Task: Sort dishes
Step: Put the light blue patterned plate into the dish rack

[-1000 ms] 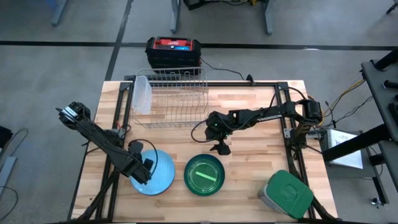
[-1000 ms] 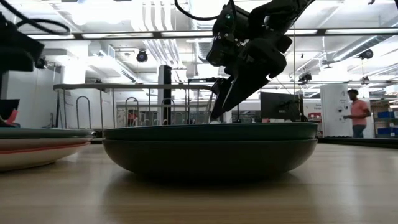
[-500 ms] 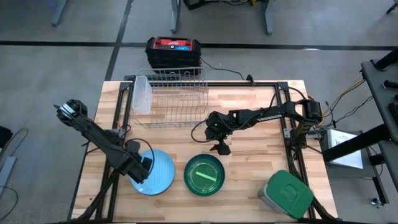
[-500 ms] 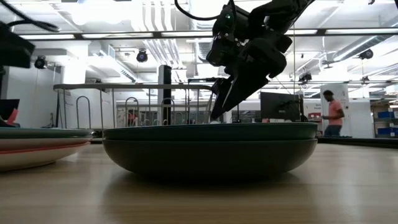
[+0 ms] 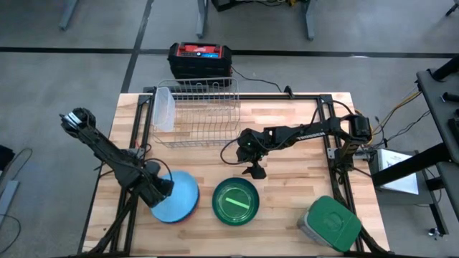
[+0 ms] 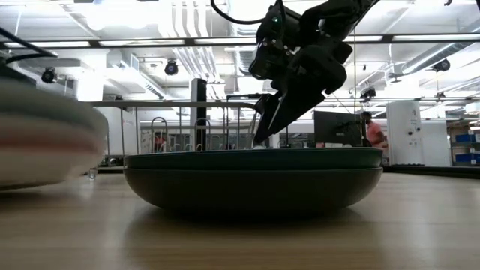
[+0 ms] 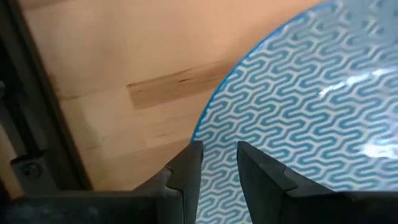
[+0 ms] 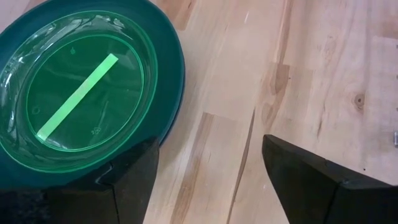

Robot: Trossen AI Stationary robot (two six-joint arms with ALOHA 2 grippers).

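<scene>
Two grippers: the left gripper (image 5: 162, 188) presses on the light blue plate near its nine-o'clock rim, needing a lift; the right gripper (image 5: 254, 172) hovers spread.

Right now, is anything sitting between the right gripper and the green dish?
Nothing visible. The right gripper hangs open above bare table just beyond the green dish, with only open wood between them.

Left gripper (image 7: 214, 163) seemingly narrow; right gripper (image 8: 205, 171) agape.

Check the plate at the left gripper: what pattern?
The light blue plate carries a wavy white maze-like line pattern, clearest in the left wrist view.
</scene>
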